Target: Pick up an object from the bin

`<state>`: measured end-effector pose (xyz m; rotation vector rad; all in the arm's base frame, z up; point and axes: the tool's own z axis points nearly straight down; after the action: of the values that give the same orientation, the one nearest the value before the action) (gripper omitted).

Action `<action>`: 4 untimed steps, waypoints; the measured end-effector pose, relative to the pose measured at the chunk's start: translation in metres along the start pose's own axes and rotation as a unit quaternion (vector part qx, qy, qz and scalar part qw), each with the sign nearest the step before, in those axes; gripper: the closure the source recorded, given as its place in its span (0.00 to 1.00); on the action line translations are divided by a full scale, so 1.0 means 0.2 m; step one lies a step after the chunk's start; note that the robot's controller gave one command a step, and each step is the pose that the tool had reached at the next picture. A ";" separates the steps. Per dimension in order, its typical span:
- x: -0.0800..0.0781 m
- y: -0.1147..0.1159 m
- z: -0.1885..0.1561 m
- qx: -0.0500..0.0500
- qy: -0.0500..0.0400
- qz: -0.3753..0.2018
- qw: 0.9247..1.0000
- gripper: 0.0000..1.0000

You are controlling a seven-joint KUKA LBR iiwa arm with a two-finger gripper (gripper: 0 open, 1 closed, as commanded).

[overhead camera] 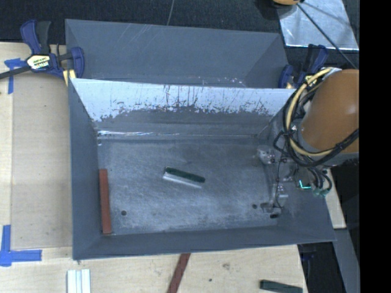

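Observation:
My gripper [269, 182] is low at the right end of the bin floor, close to the right wall. Its two fingertips stand apart, one toward the back [264, 157] and one toward the front [270, 207], open with nothing between them. A small oblong thing, dark green with a silvery edge [183, 177], lies flat in the middle of the floor, well to the left of the gripper. A reddish-brown flat stick [105, 201] lies along the foot of the left wall, far from the gripper.
The arm, with its orange cover and looped cables, hangs over the bin's right rim. A bare stretch of floor separates the gripper from the green thing. The bin's walls slope up steeply on every side.

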<state>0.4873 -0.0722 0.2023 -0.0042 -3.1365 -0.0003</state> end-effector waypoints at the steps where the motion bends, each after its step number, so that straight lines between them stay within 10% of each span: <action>1: -0.01 0.00 -0.02 0.000 -0.004 -0.001 1.000 0.00; 2: 0.00 -0.17 0.36 0.001 -0.005 -0.079 0.997 0.00; 3: -0.08 0.18 0.38 0.001 -0.005 -0.121 0.993 0.00; 4: -0.06 0.29 0.38 -0.001 -0.003 -0.109 0.994 0.00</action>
<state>0.4982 -0.0143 0.1263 0.3381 -3.1242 -0.0035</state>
